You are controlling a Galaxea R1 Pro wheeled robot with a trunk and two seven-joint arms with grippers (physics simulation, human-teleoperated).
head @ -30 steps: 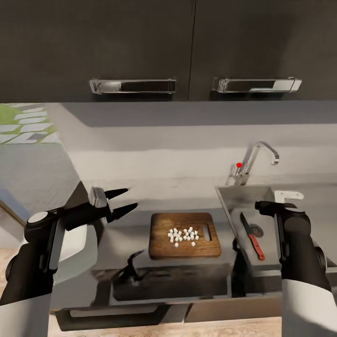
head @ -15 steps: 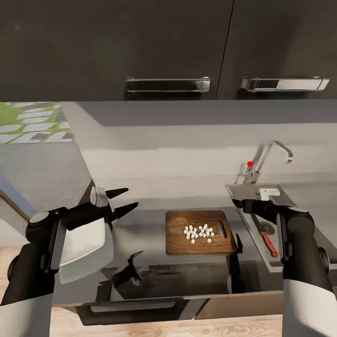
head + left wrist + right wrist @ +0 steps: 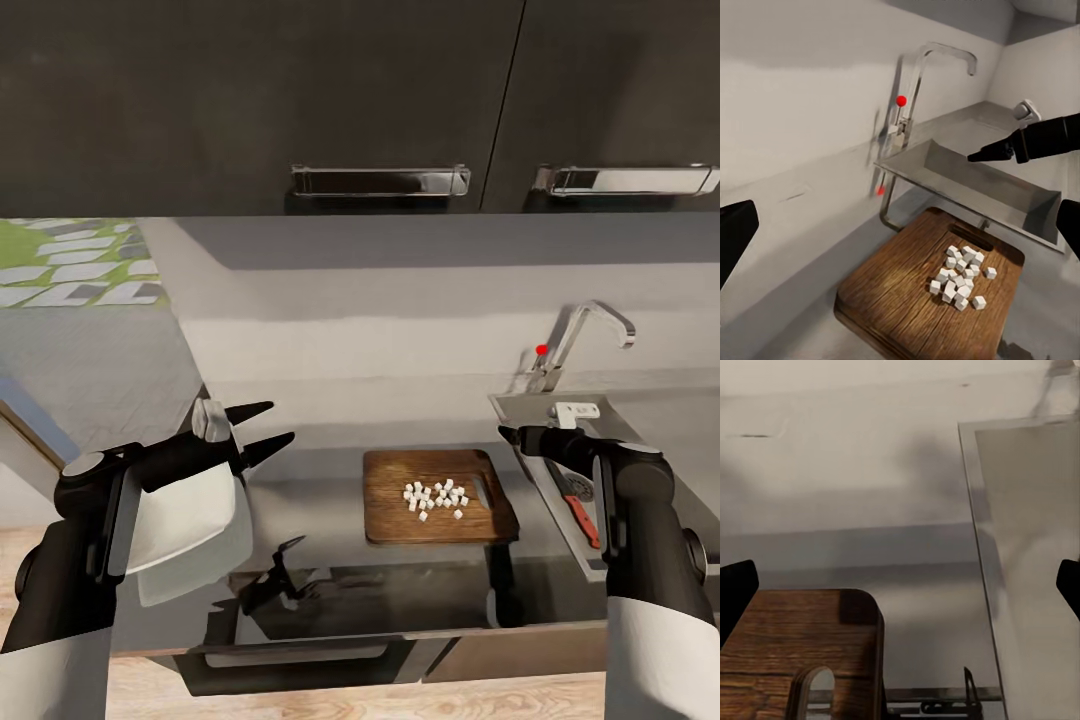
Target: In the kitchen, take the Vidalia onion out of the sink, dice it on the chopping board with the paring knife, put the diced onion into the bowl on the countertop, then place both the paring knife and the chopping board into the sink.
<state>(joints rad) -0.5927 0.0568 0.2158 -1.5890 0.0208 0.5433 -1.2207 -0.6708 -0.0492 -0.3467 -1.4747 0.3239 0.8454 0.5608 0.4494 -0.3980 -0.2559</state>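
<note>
Head view shows white onion dice (image 3: 436,497) heaped on the dark brown wooden chopping board (image 3: 440,496), beside it both grippers, left (image 3: 262,432) and right (image 3: 512,437), spread empty, so tipping the board over the white squarish bowl (image 3: 190,520) left of it looks wise.

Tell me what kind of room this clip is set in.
A simulated kitchen, most likely: a steel sink with a chrome tap, dark wall cabinets above a grey countertop, and a wooden chopping board carrying diced onion.

no readable text, labels, brands or numbers anywhere
</note>
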